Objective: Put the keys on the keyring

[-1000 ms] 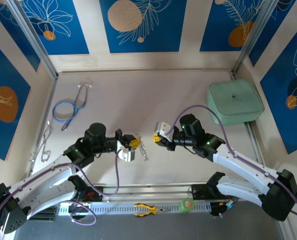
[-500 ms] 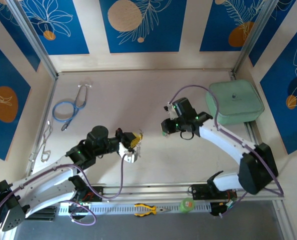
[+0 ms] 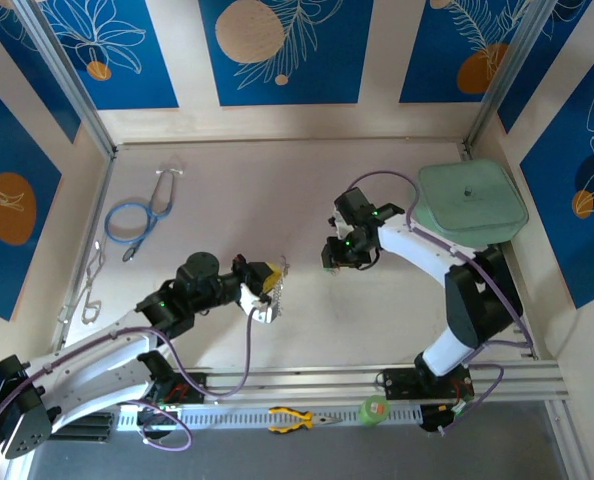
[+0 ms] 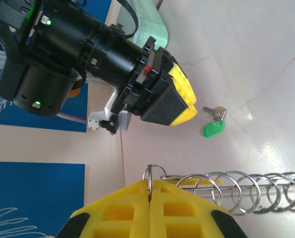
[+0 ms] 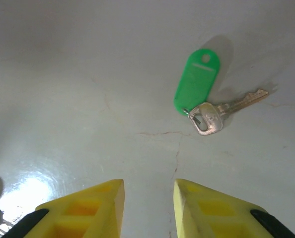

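Keyring [image 4: 230, 184] in closed left pincer [image 4: 150, 192]

Bright, even light from above fills the room, and the top view is sharp, with short, soft shadows under the arms on the pale table [image 3: 227, 190]. Close up, white glare pools on the glossy table, the keyring [image 4: 212, 187] glints, and the green key [image 5: 197, 82] throws a faint shadow. The yellow fingers [image 5: 83, 210] of the right end effector [image 5: 148, 191] look slightly soft at the frame's bottom edge.
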`<control>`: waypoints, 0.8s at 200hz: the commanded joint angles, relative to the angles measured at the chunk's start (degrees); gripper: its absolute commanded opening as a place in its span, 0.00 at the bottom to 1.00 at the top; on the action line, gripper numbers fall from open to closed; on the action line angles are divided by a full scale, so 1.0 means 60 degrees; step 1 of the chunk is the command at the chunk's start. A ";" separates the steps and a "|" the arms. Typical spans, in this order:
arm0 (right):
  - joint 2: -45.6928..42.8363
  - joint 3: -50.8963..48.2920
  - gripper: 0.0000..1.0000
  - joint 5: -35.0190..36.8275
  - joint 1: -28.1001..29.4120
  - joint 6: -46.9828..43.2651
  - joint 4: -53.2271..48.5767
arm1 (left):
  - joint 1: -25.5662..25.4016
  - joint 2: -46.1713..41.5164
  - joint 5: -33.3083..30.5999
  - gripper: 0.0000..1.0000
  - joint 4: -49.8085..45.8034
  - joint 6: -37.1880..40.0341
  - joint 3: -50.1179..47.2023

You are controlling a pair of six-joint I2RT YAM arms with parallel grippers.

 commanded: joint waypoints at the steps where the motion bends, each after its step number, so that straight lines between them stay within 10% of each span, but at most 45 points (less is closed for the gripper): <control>1: 0.0470 0.0501 0.34 0.0404 0.0135 0.0148 -0.0634 | -0.0101 -0.0055 0.0013 0.00 0.0625 -0.0789 -0.0215; 160: 0.2731 0.1646 0.26 0.2020 0.0601 -0.1202 -0.0791 | -0.0102 -0.0356 0.0188 0.00 0.0344 -0.1987 -0.0536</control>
